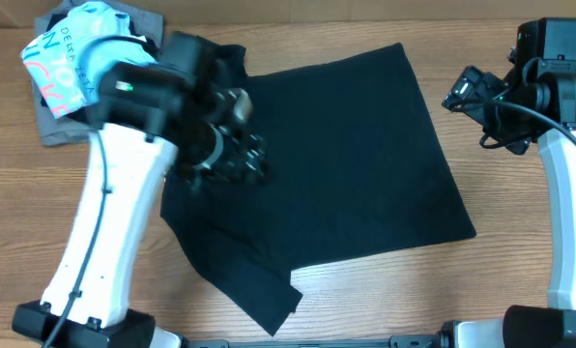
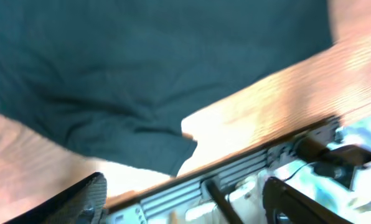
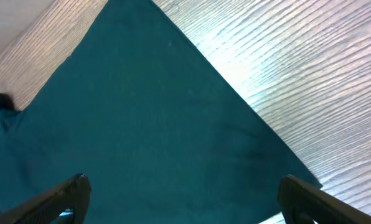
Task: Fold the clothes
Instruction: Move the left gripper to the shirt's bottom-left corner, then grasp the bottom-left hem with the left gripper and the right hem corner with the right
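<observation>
- Nearest the robot, one sleeve [image 1: 261, 290] of the black T-shirt [image 1: 346, 164] points toward the near edge of the bench [image 1: 520, 271]. The shirt lies spread and skewed across the middle of the wood, and no fold shows in it.
- The left pincer [image 2: 184, 190] hangs over the left part of the shirt. Its fingers stand well apart with nothing between them. Its wrist view is blurred, showing dark cloth and bare wood below.
- The right pincer [image 3: 184, 183] is off to the right, beside the shirt's right edge. It is also spread wide and empty, and a corner of the shirt lies under its camera.
- By this, the first fold is not yet made and the step in hand looks like the approach to a first grasp on the left side.
- The next move likely calls for lowering onto an edge or shoulder and pinching the thin fabric without bunching it. The right pincer would need to take a matching hold so the cloth carries over evenly.
- Farthest off, at the left rear corner, the light blue shirt [image 1: 71, 53] sits on the grey garment [image 1: 58, 128]. Both should be left alone.
</observation>
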Controlling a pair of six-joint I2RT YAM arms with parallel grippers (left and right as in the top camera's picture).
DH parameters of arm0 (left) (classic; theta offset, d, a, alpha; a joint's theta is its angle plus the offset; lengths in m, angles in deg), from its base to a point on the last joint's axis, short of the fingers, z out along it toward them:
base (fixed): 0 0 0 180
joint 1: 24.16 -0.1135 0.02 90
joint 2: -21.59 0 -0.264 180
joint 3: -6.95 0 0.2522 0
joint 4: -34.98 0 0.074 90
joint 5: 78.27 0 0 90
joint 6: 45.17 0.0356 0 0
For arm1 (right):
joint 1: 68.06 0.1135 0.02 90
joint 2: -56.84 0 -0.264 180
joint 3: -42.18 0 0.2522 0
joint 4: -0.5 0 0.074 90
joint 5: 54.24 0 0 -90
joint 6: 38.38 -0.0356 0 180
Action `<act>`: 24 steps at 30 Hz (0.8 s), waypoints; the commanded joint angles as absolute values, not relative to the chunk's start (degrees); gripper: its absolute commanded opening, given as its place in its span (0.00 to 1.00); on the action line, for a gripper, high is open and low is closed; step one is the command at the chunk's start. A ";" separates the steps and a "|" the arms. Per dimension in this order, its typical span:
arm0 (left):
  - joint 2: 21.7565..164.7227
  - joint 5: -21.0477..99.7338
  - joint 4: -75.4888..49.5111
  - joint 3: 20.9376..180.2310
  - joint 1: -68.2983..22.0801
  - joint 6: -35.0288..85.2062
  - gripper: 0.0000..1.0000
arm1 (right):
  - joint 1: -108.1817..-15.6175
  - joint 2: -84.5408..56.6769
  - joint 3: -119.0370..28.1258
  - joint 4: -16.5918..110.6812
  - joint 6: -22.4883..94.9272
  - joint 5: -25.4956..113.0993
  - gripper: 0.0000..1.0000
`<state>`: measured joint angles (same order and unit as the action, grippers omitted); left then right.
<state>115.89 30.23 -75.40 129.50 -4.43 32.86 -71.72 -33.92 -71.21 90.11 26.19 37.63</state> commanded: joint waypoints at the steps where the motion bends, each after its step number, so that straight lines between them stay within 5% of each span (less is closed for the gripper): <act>1: 109.80 21.66 -75.60 126.07 2.12 22.94 0.88 | -71.68 -34.14 -70.89 89.76 26.34 36.58 1.00; 5: 103.94 16.98 -75.42 118.66 10.06 13.89 0.95 | -71.68 -34.71 -70.91 89.46 26.34 35.59 1.00; 13: 98.61 16.72 -66.31 93.48 21.80 -4.45 0.94 | -71.68 -38.66 -70.89 88.69 26.30 35.44 1.00; 24: 98.85 22.32 -45.87 66.64 23.02 -17.30 0.88 | -72.69 -42.73 -70.89 87.08 26.32 35.42 1.00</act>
<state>99.02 22.32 -46.29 70.42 22.74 -8.98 -71.96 -42.73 -70.89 87.53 26.19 36.18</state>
